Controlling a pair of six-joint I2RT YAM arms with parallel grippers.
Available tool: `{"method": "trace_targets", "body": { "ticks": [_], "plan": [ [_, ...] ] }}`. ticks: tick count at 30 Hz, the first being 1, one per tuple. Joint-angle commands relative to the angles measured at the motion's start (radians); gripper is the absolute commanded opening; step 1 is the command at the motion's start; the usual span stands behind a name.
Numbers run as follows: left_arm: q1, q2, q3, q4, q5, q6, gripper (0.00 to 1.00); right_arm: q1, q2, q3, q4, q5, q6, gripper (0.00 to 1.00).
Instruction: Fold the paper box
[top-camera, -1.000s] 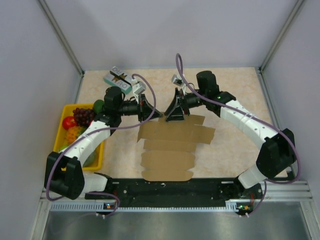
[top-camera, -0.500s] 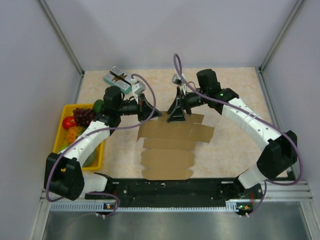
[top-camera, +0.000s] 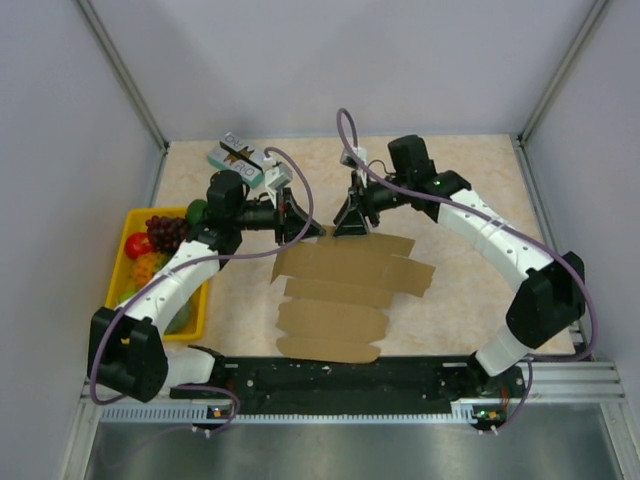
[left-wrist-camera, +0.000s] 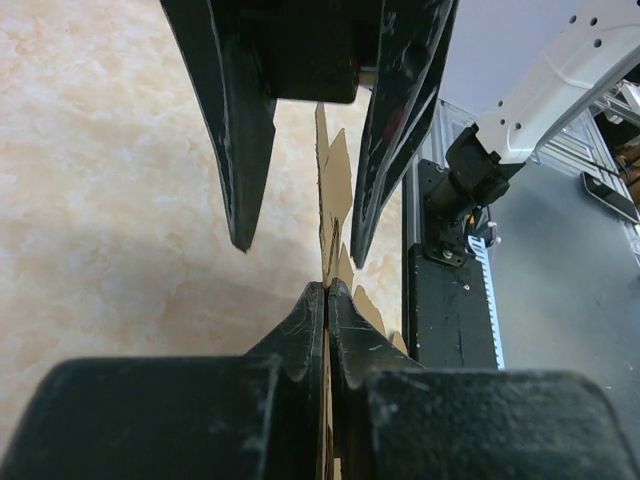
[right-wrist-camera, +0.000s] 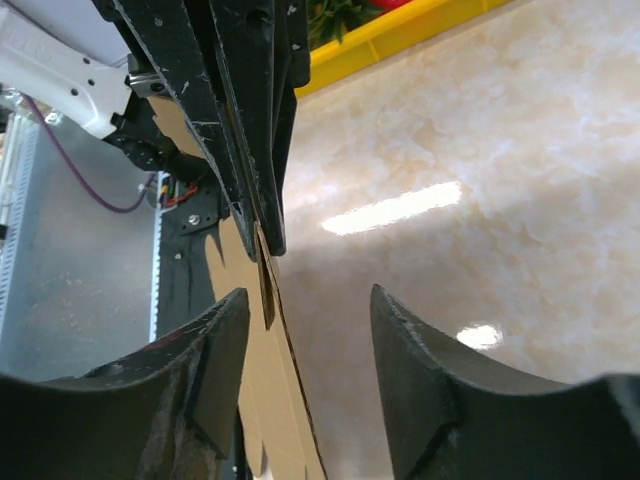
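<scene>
The box (top-camera: 345, 290) hangs in the air above the worktop (top-camera: 470, 190), its far edge pinched in the clamped left gripper (top-camera: 300, 222) while the right gripper (top-camera: 350, 226) straddles that edge, jaws apart; a pull off the crease could tear or skew it

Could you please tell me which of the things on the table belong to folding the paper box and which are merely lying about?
Job in hand:
- paper box
- left hand, shut on its far edge
- right hand, open astride that edge

Lying about:
- yellow tray
- fruit in it
- small printed box, far left
</scene>
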Motion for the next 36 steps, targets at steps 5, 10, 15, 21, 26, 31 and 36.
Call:
{"method": "trace_targets", "body": {
  "ticks": [5,10,15,21,26,31,36],
  "plan": [
    [-0.003,-0.047,0.030,0.084,0.006,-0.027,0.00,0.035,0.045,0.010,0.031,-0.094,-0.035,0.23],
    [0.040,-0.096,0.031,0.079,-0.133,-0.143,0.14,0.029,0.022,-0.007,0.048,-0.015,-0.053,0.00],
    [0.187,-0.243,-0.084,0.093,-0.308,-0.330,0.77,-0.008,-0.015,-0.035,0.066,-0.037,-0.067,0.00],
    [0.293,-0.433,-0.196,-0.161,-0.488,-0.299,0.67,-0.077,-0.024,-0.042,0.068,-0.146,-0.062,0.00],
    [0.292,-0.476,-0.321,-0.162,-0.474,-0.280,0.52,-0.095,-0.041,-0.044,0.068,-0.159,-0.059,0.00],
    [0.289,-0.517,-0.432,-0.101,-0.468,-0.354,0.47,-0.101,-0.052,-0.030,0.070,-0.157,-0.033,0.00],
    [0.287,-0.689,-0.518,0.060,-0.404,-0.407,0.80,-0.103,-0.060,-0.029,0.071,-0.073,0.016,0.07]
  ]
}}
